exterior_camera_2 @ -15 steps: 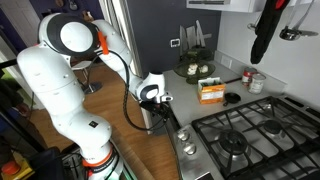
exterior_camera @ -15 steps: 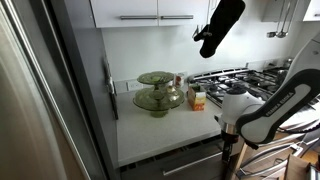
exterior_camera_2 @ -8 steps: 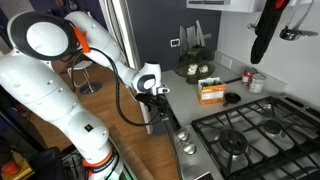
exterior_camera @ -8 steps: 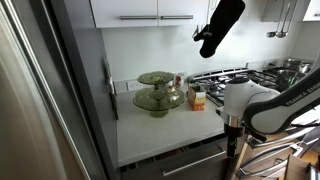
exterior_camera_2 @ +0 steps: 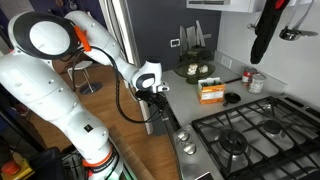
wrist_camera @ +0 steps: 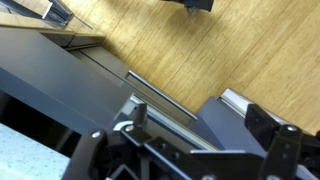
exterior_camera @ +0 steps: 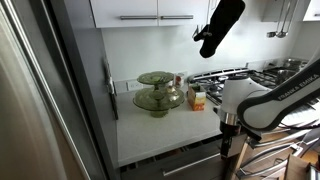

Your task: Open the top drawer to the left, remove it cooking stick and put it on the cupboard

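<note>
**Drawer open a little; end effector at the counter's front edge**

Little of the task looks done. In both exterior views the end effector [exterior_camera: 228, 148] [exterior_camera_2: 158, 99] hangs at the near edge of the counter [exterior_camera: 165, 130], level with the top drawer [exterior_camera: 185, 161] of the cupboard [exterior_camera: 135, 166]. In the wrist view the end effector [wrist_camera: 195, 122] points at the dark fronts, its fingers [wrist_camera: 132, 115] spread with nothing between them. The silver bar handle [wrist_camera: 165, 97] lies just beyond them. I cannot tell whether they touch it.

The drawer looks partly pulled out, though the angles leave that unsure. The cooking stick is in no view, so it is presumably inside the drawer. By my reading the rest of the pull, the lift-out and the placing on the counter all remain.

For room, the counter's front lip sits just above the end effector, so any rise has to clear that edge. The stove [exterior_camera_2: 240, 135] borders the counter on the right and a tall steel panel [exterior_camera: 60, 90] stands on the left. A green tiered dish [exterior_camera: 158, 92] and a small carton [exterior_camera: 197, 97] stand toward the far wall. The near strip of counter is bare and looks the natural place for the stick. Over the wood floor [wrist_camera: 230, 50] in front there seems to be space for the drawer to slide out.
</note>
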Robot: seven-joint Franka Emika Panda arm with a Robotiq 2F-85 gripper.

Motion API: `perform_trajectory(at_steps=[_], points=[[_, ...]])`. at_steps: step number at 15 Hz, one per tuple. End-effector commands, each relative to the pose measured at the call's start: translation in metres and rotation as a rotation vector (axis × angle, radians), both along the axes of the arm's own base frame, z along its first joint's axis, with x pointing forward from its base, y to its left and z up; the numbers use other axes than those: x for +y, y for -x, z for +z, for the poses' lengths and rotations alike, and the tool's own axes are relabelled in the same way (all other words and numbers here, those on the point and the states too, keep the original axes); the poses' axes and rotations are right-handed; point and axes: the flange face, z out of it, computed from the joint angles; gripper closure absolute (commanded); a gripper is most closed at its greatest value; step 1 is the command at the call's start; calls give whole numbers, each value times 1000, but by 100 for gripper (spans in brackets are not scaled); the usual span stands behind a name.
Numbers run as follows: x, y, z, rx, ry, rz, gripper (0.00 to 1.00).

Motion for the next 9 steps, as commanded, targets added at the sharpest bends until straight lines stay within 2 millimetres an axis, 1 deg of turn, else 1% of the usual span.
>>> perform_trajectory(at_steps=[1,5,7,8,9], points=[[-5,-3,-6,-23,-63,-24,0],[-11,-2,-6,-145,-100,20,0],[-10,-1,-6,-205,-95,83,0],[-9,-13,-6,-224,-88,124,0],[-7,-13,-7,-244,-72,164,0]])
